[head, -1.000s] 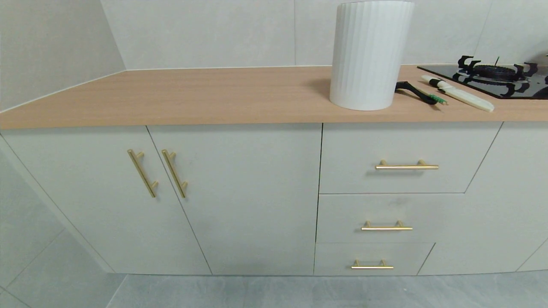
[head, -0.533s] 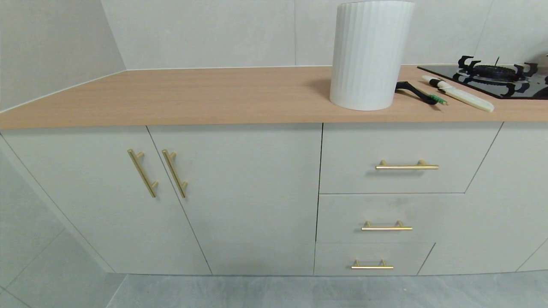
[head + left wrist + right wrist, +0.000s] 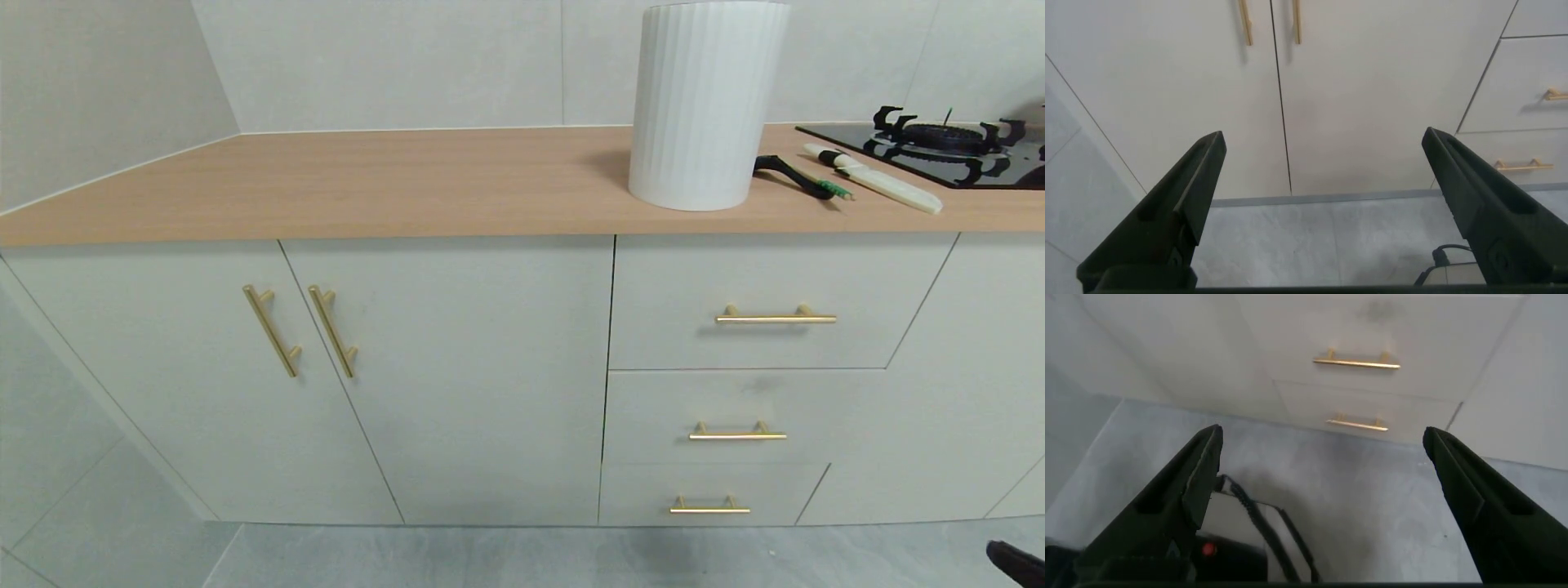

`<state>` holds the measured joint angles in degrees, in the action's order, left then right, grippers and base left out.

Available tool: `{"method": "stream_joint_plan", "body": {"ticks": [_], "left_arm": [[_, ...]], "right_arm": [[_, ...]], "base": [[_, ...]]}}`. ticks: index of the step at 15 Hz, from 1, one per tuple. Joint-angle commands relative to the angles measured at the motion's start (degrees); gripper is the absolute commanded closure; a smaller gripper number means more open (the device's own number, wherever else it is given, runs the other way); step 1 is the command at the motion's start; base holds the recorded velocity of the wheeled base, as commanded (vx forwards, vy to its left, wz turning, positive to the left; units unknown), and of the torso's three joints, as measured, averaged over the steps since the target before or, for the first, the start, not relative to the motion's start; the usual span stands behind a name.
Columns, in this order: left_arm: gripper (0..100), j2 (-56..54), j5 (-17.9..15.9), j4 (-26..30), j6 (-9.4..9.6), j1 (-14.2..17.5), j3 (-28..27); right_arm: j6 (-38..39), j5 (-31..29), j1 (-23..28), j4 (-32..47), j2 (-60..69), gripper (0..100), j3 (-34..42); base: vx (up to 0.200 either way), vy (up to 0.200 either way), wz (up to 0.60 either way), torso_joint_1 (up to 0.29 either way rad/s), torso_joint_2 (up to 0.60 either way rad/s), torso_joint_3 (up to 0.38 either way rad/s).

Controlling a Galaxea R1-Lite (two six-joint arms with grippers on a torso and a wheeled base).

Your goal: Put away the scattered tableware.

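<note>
A wooden counter (image 3: 367,184) runs along a wall of pale tiles, and under it there are two light cabinet doors (image 3: 457,376) with upright gold handles (image 3: 333,330) and, beside them, three drawers (image 3: 747,408) with level gold handles. The left end effector (image 3: 1327,212) hangs low before the seam between the two cabinet doors, over the grey floor (image 3: 1315,237). Its two dark fingers (image 3: 1167,220) stand wide apart and there is nothing between them. The right end effector (image 3: 1323,506) hangs low before the lower drawers, also spread wide and holding nothing. The tableware lies on the counter, higher than both end effectors and well apart from them, on the side of the right one. A tall white ribbed container (image 3: 702,106) stands upright near the front edge of the counter. Just beside it, on the side away from the left end effector, lies a black-handled utensil (image 3: 796,175) with a green tip; what kind of utensil it is I cannot tell. Next to that lies a white knife (image 3: 873,180) with a black band, near the edge of a black gas stove (image 3: 939,151).
</note>
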<state>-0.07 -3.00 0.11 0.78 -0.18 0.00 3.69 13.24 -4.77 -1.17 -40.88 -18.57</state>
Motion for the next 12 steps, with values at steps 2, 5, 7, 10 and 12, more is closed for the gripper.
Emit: {"method": "stream_joint_plan", "body": {"ticks": [2, 5, 7, 10, 12], "left_arm": [[0, 0.07, 0.01, -0.02, 0.01, 0.01, 0.0], [0, 0.07, 0.01, -0.02, 0.01, 0.01, 0.0], [0, 0.07, 0.01, -0.02, 0.01, 0.01, 0.0], [0, 0.07, 0.01, -0.02, 0.01, 0.01, 0.0], [0, 0.07, 0.01, -0.02, 0.01, 0.01, 0.0]], "right_arm": [[0.26, -0.06, -4.02, -13.86, -30.58, 0, -5.87], [0.09, -1.55, -4.02, -25.55, -44.73, 0, -7.01], [0.17, -1.81, -4.02, -31.0, -53.61, 0, -9.21], [0.09, -3.75, -3.85, -43.3, -68.2, 0, -9.82], [0.35, -8.32, -3.85, -52.62, -77.25, 0, -9.82]], "base": [[0.0, 0.0, 0.0, 0.0, 0.0, 0.0], [0.0, 0.0, 0.0, 0.0, 0.0, 0.0], [0.0, 0.0, 0.0, 0.0, 0.0, 0.0], [0.0, 0.0, 0.0, 0.0, 0.0, 0.0], [0.0, 0.0, 0.0, 0.0, 0.0, 0.0]]}}
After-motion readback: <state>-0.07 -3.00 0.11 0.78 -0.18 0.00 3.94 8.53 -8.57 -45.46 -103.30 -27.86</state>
